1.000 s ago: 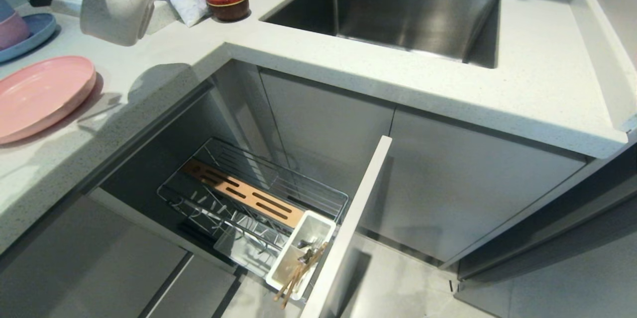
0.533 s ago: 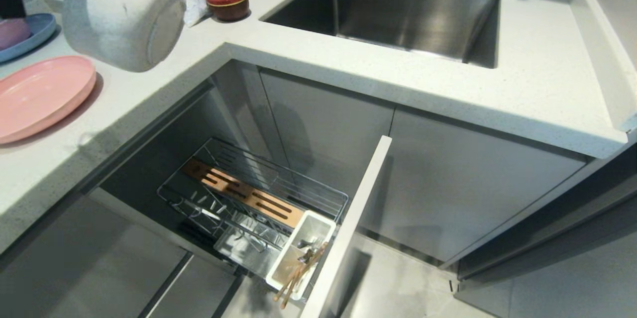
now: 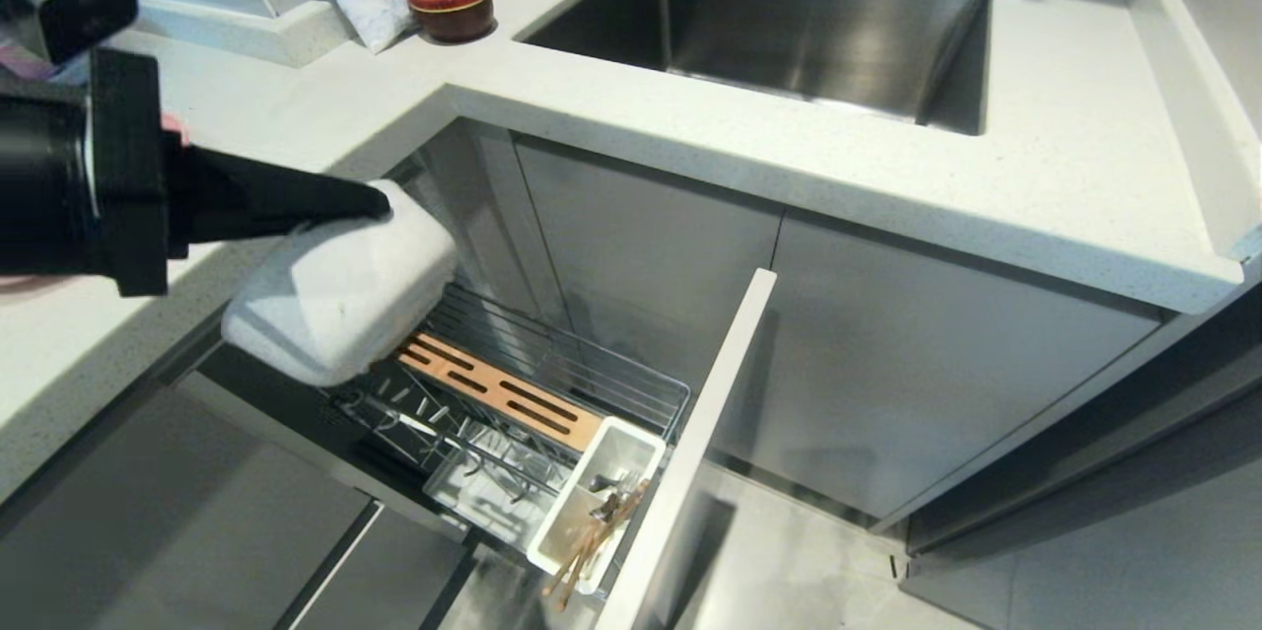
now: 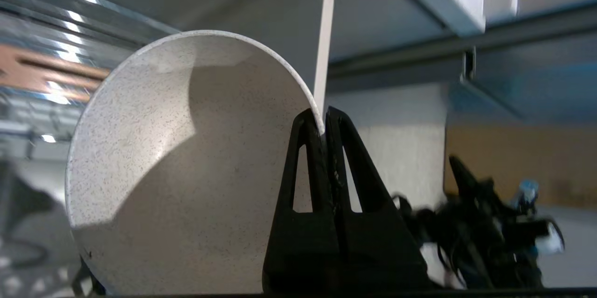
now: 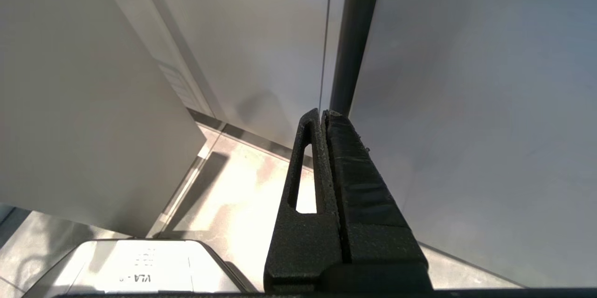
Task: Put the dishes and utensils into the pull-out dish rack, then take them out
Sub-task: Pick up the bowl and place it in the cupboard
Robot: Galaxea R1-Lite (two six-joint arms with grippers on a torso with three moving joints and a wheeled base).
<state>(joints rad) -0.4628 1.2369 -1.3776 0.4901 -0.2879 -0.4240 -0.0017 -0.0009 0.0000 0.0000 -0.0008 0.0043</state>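
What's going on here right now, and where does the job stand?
The left gripper has its fingers pinched on the rim of the cream bowl and holds it tilted just above the pulled-out dish rack, not yet set down. The chopsticks already sit in the rack's white cutlery tray. The right gripper is shut, parked beside the cabinets.

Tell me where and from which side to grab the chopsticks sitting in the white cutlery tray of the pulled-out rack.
Probably grip the chopsticks near their free ends, which slant out over the cutlery tray at its near end, beside the front panel. Come from above, fingers closing across the thin pair. Their other ends sit inside the tray among dark cutlery, where walls crowd a pinch.
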